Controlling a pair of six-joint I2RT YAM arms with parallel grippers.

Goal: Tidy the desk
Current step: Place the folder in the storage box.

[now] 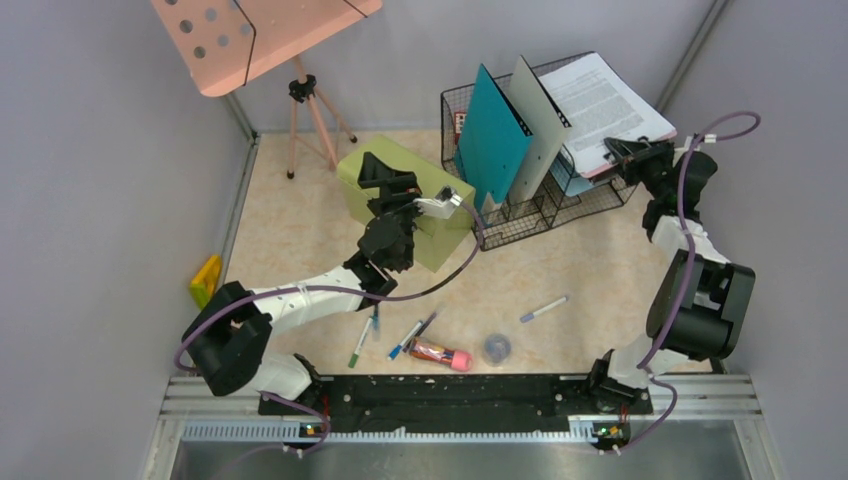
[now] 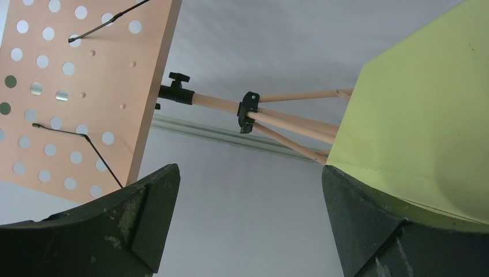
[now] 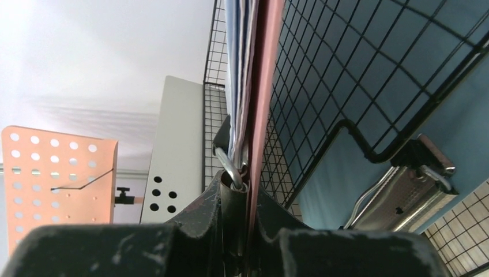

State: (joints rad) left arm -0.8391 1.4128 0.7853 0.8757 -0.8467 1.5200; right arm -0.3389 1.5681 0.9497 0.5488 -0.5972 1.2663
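The desk [image 1: 600,270] is a beige marbled tabletop. Several pens [image 1: 543,309] and a pink tube [image 1: 440,353] lie loose near its front. My left gripper [image 1: 385,172] hovers at the olive-green drawer box [image 1: 440,240], pointing toward the back wall. In the left wrist view the left gripper [image 2: 249,170] is open and empty, with the box [image 2: 421,115] at its right finger. My right gripper [image 1: 618,150] is shut on the lower edge of a clipboard of printed sheets [image 1: 600,95], which leans in the wire rack [image 1: 520,215]. In the right wrist view the right gripper [image 3: 242,184] pinches the thin pink board [image 3: 262,86] by its metal clip.
A teal folder [image 1: 492,135] and a grey folder [image 1: 535,125] stand in the rack. A pink perforated music stand [image 1: 260,35] on a tripod [image 1: 310,120] stands at back left. A yellow object [image 1: 207,280] lies by the left wall, a small grey round cap [image 1: 497,348] near the front.
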